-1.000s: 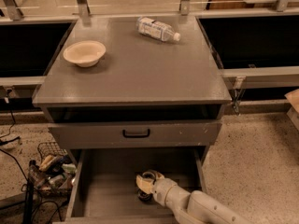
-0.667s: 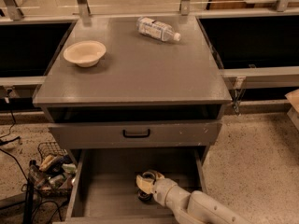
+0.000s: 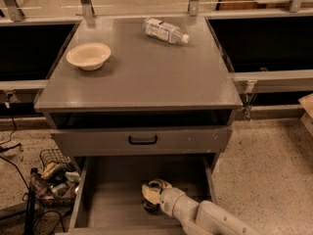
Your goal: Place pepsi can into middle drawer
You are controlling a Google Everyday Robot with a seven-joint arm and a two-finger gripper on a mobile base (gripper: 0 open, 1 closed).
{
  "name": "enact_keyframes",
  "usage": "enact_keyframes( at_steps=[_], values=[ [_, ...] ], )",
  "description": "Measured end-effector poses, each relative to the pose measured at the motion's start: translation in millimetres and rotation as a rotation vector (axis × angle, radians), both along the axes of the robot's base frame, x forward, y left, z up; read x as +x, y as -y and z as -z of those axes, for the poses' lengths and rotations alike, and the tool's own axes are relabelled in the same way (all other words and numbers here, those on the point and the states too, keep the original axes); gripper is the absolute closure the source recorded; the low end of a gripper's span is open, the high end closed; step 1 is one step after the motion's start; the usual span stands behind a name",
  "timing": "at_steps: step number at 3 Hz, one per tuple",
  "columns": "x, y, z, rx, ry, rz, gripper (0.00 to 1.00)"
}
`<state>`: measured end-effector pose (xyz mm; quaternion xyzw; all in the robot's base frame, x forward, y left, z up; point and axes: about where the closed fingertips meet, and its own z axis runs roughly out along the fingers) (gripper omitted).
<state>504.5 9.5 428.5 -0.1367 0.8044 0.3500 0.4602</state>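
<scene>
The middle drawer point(image 3: 112, 199) is pulled out at the bottom of the cabinet, showing its flat grey floor and low side walls. My gripper point(image 3: 150, 192) reaches into it from the lower right, at the middle of the drawer near its front. A small dark object, most likely the pepsi can point(image 3: 149, 207), sits on the drawer floor between the gripper's fingers. The gripper hides most of it, and no logo shows.
Above the open drawer is a closed grey drawer front with a black handle point(image 3: 143, 140). On the cabinet top lie a cream bowl point(image 3: 88, 56) at the left and a clear water bottle point(image 3: 165, 31) at the back. A wire basket of clutter point(image 3: 53, 176) stands on the floor at the left.
</scene>
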Motion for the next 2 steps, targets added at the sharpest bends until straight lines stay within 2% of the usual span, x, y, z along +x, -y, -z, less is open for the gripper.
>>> enact_keyframes(
  at_steps=[2],
  values=[
    [0.0,-0.1,0.0,0.000,0.000,0.000,0.00]
  ],
)
